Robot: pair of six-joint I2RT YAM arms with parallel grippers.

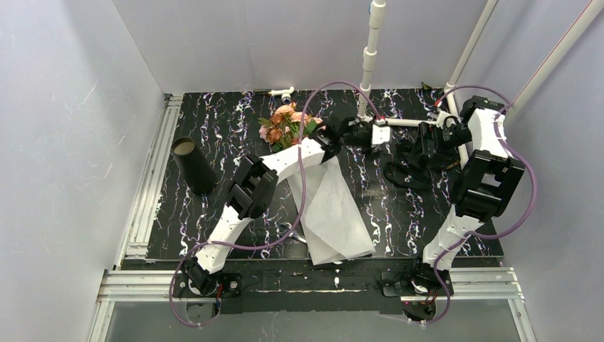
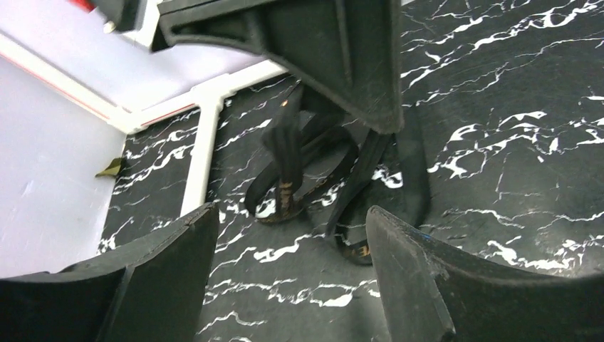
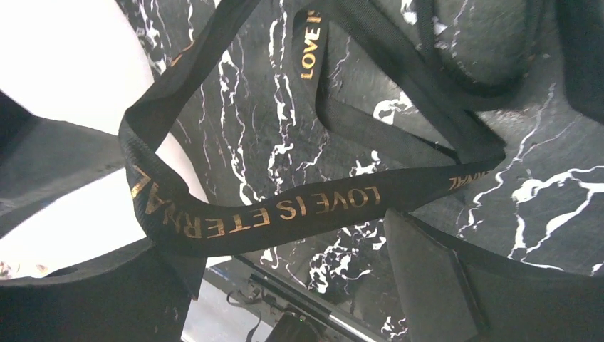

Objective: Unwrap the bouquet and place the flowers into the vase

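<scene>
The flowers (image 1: 285, 125), pink, peach and rust-orange roses, lie at the back middle of the table. Their white paper wrap (image 1: 331, 206) is spread flat in front of them. The black vase (image 1: 192, 165) is at the left, far from both grippers. The black lettered ribbon (image 3: 285, 214) is loose. It lies in loops on the table (image 2: 306, 185) and one loop hangs over a finger (image 3: 107, 292) of my right gripper (image 3: 278, 235), which is open. My left gripper (image 2: 292, 214) is open just short of the ribbon, with only table between its fingers.
A white pipe post (image 1: 370, 50) rises at the back, with a horizontal white pipe (image 1: 399, 122) right behind both grippers. Slanted white poles (image 1: 477, 43) stand at the back right. Metal rails (image 1: 146, 192) edge the black marbled table on the left.
</scene>
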